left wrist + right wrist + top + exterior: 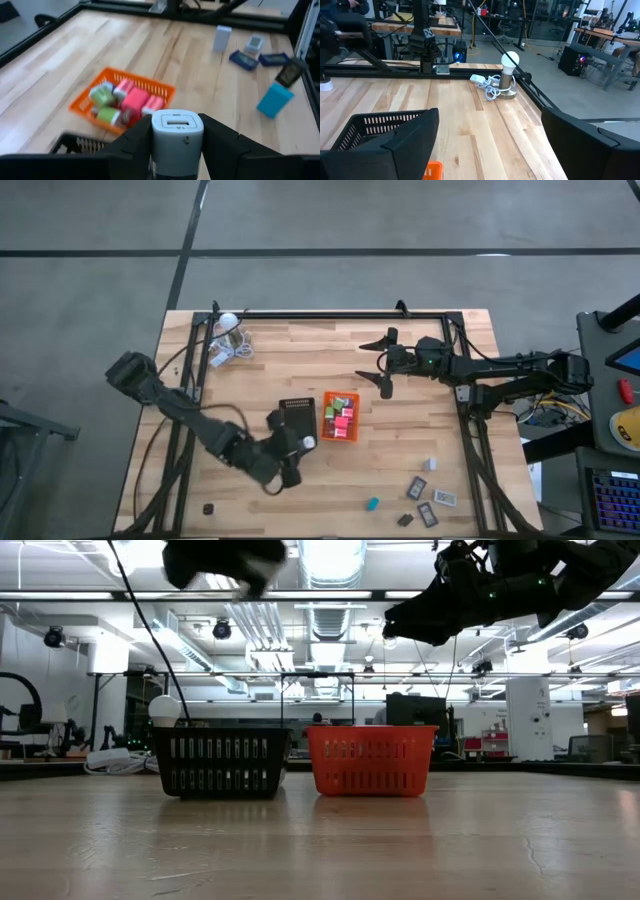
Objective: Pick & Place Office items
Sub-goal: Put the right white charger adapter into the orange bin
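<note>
My left fingers [220, 142] are closed tight on a small white-and-grey rectangular block [177, 131], one pad on each side of it; seen from above, they hang over the near edge of the black mesh tray [296, 418]. My right fingers [415, 132] are spread wide with nothing between them, held high over the far middle of the wooden bench [300, 360], well apart from every piece.

Just beside the black tray stands the orange mesh tray [326, 417]. In it I count about six small blocks [125, 100]: three or so red and pink, three or so green; they are packed too close for a sure count.

Loose on the bench toward my right near corner lie one pale upright block [222, 38], one teal block [275, 99], and four flat dark or grey rectangles [426, 502]. One small dark piece [209, 508] lies alone near the left near corner.

At the far left corner sits the white ball on its base, with coiled grey cable [501, 82].
</note>
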Tool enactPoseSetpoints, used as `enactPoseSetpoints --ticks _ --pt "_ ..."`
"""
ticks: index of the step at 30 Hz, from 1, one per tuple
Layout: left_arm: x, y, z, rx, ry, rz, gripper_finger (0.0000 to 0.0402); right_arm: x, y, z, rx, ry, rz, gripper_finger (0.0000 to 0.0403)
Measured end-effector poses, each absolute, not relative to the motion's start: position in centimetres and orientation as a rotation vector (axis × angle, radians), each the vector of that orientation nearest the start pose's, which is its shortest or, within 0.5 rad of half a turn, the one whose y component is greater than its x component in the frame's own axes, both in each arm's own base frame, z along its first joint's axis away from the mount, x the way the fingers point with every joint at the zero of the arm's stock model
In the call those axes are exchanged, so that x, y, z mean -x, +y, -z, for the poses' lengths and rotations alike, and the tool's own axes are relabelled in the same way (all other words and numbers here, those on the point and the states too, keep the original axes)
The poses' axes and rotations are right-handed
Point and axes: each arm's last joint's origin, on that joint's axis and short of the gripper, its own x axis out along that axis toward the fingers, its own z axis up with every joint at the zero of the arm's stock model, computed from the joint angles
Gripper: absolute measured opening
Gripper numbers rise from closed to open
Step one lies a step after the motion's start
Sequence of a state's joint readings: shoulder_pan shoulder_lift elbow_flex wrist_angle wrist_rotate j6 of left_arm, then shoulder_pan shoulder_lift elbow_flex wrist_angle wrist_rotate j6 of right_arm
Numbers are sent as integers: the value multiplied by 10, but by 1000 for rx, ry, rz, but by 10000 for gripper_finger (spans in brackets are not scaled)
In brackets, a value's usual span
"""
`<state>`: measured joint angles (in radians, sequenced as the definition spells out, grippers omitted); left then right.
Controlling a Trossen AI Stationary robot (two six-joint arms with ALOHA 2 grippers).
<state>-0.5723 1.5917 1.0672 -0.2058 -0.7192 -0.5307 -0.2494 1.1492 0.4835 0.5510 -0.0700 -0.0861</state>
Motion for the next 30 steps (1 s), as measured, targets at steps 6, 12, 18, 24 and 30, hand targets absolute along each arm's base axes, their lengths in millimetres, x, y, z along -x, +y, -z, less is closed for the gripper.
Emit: enactPoseSetpoints --ticks 6,12,18,24,30 --pt "-314 -128 -224 78 436 -155 149 -231 -57 -229 67 120 175 343" --pt "-328 -84 -211 155 364 12 149 -231 -57 -230 68 119 175 343" --pt "-343 -66 -189 114 332 33 149 -231 -57 -230 68 119 175 350" --pt "-359 -57 -168 81 289 11 149 -231 -57 -230 68 119 175 344" --pt "-379 -37 -151 100 298 -51 149 -231 -57 -230 68 119 175 342"
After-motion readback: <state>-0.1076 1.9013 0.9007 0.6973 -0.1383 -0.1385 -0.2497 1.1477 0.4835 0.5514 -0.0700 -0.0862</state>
